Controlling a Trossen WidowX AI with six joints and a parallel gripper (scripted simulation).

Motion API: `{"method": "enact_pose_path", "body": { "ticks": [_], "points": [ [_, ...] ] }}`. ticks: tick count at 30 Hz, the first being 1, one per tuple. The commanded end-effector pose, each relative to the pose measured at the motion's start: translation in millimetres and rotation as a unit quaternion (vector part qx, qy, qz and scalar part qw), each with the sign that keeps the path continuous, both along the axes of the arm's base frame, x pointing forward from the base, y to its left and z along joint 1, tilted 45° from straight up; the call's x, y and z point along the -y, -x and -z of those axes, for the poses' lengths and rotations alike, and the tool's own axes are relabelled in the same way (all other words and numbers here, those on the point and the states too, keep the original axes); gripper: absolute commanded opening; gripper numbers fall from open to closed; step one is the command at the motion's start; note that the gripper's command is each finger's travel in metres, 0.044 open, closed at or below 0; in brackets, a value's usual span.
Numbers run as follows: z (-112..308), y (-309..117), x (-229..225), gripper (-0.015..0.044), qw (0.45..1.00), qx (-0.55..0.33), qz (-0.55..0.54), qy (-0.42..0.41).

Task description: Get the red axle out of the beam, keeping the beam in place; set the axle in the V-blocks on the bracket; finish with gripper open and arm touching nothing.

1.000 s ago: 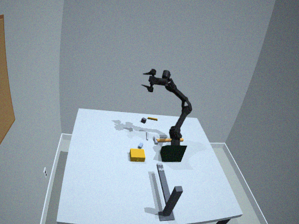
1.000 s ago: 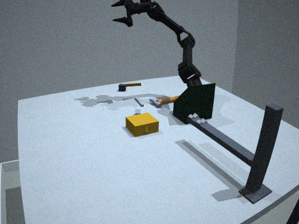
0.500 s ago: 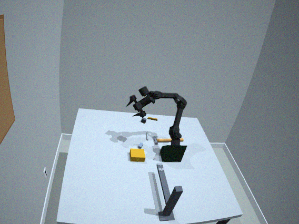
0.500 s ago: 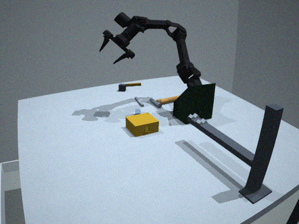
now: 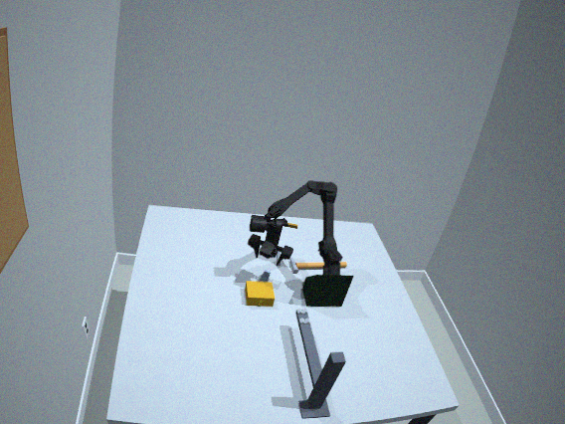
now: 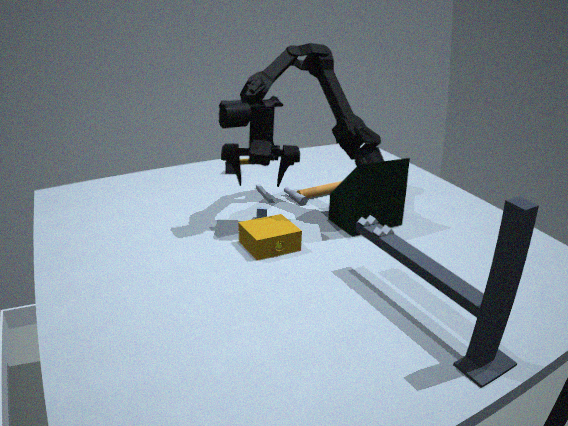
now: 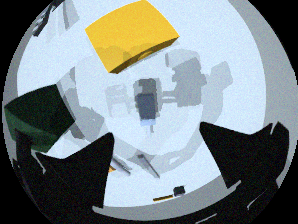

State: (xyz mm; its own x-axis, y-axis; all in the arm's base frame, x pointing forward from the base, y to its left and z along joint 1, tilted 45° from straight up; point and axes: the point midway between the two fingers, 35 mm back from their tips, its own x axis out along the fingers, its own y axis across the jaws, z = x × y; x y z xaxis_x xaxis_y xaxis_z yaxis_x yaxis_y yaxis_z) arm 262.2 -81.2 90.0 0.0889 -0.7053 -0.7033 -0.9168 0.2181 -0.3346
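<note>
My gripper [image 5: 268, 261] [image 6: 259, 185] [image 7: 157, 132] is open and empty, pointing down above the table behind the yellow box. The bracket [image 5: 328, 379] [image 6: 504, 280] is a dark post on a flat foot with a long horizontal arm. Pale V-blocks [image 5: 303, 317] [image 6: 367, 220] sit on that arm's far end, near the dark green panel. No red axle shows in any view, and I cannot make out the beam that holds it. The dark green panel hides what is behind it.
A yellow box [image 5: 260, 290] [image 6: 270, 227] [image 7: 132, 32], a small blue-grey block [image 5: 265, 276] [image 6: 261, 213] [image 7: 146, 106], an orange-handled hammer [image 5: 320, 266] [image 6: 320, 190], a thin grey rod [image 6: 265, 194] [image 7: 148, 166] and a black-headed tool [image 6: 231, 167] [image 7: 179, 190]. The dark green panel [image 5: 328, 291] [image 6: 372, 195] [image 7: 42, 115] stands before my base.
</note>
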Motion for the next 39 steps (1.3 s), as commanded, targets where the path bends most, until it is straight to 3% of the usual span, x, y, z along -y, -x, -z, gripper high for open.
{"method": "enact_pose_path", "body": {
  "ticks": [1,8,39],
  "points": [
    [5,7,3,0.0440,1.000,-0.009,0.017,-0.001],
    [28,5,27,0.0440,1.000,-0.009,0.017,0.000],
    [61,3,60,0.0440,1.000,-0.009,0.017,0.001]
  ]
}}
